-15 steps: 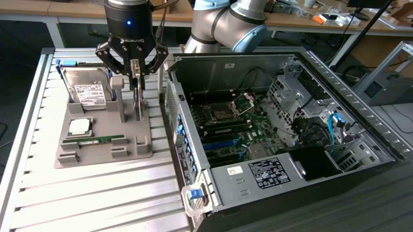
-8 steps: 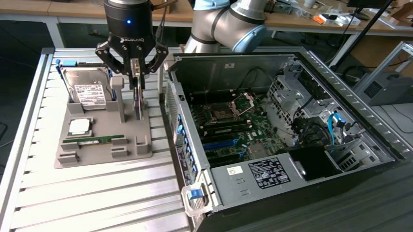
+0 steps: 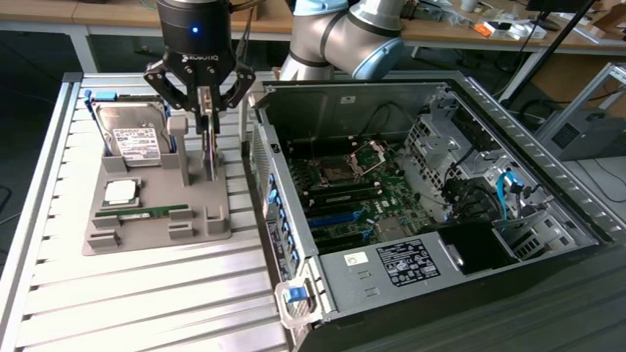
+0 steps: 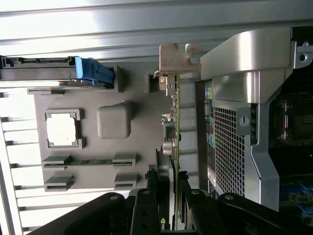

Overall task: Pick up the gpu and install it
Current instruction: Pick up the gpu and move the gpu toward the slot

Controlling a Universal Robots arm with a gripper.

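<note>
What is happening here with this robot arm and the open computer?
The arm's end effector is closed on the top edge of the gpu, which stands on edge at the gray holder. The open case sits beside it, at the exterior view's right. The gpu is not yet in the case.

The Universal Robots arm (image 3: 342, 33) bends at a grey joint at the top of the exterior view, and its black wrist (image 3: 196, 22) points straight down. The hand (image 3: 204, 108) hangs vertical, its two fingers (image 3: 168, 86) angled inward and clamped on the top edge of the upright gpu (image 3: 210, 147).
</note>
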